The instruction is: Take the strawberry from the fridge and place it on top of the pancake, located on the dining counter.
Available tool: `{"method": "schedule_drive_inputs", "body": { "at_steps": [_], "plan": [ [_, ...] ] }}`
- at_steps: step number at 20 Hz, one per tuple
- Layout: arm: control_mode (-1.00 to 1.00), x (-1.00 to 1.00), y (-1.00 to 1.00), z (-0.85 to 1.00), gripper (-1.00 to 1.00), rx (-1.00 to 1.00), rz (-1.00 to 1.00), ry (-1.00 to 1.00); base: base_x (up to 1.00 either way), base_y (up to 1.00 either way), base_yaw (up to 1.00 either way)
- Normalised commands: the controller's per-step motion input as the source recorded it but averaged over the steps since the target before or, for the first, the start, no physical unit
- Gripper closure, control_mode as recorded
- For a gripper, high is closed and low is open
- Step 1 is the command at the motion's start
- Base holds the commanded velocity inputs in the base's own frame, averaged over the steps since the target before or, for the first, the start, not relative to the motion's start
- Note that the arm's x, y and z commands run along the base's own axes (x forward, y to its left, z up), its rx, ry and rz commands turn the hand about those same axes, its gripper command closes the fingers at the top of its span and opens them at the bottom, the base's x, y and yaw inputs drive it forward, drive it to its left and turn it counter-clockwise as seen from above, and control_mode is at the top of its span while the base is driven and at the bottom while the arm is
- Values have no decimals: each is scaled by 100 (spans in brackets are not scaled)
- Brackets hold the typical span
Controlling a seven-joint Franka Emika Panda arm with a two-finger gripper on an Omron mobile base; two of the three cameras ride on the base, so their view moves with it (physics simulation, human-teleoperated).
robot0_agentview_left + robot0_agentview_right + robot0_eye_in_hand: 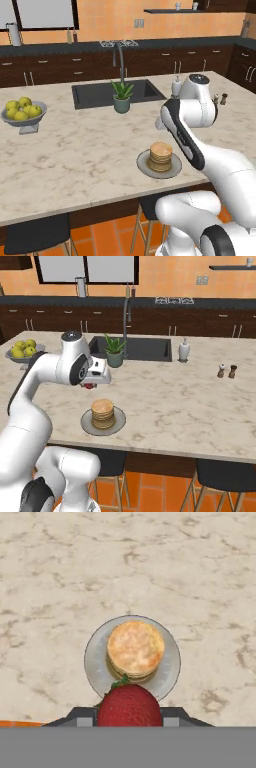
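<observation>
My end effector (129, 718) is clamped on the small bright red strawberry (129, 706), green leaves up top, fingers tight against both sides. In the right base view it shows as a red spot under the hand (89, 386). The short stack of round golden-tan pancakes (135, 648) sits on its round grey plate (96, 662) near the front edge of the beige marbled tabletop (75, 150).

I'm hovering above the stack, well clear of it, not yet centred: in the hand view the berry overlaps the plate's near rim rather than the pancake top.

Risks as I see them:
- Release from this height: round berry bounces or rolls off the stack, maybe off the plate.
- Release at this offset: lands on the rim or bare tabletop.
- Descend too far: fingers dent or shove the stack.

Need to centre, then lower.
</observation>
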Motion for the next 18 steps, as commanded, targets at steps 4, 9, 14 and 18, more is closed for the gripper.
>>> {"method": "schedule_drive_inputs", "body": {
  "at_steps": [4,9,14,18],
  "plan": [
    [-100,69,0,-58,100,-2,0,0,0,0,0],
    [-100,12,-3,-56,100,-3,0,1,0,0,0],
    [-100,6,-1,-39,100,-4,0,2,0,0,0],
    [-100,28,0,-29,100,-4,0,0,0,0,0]
  ]
}}
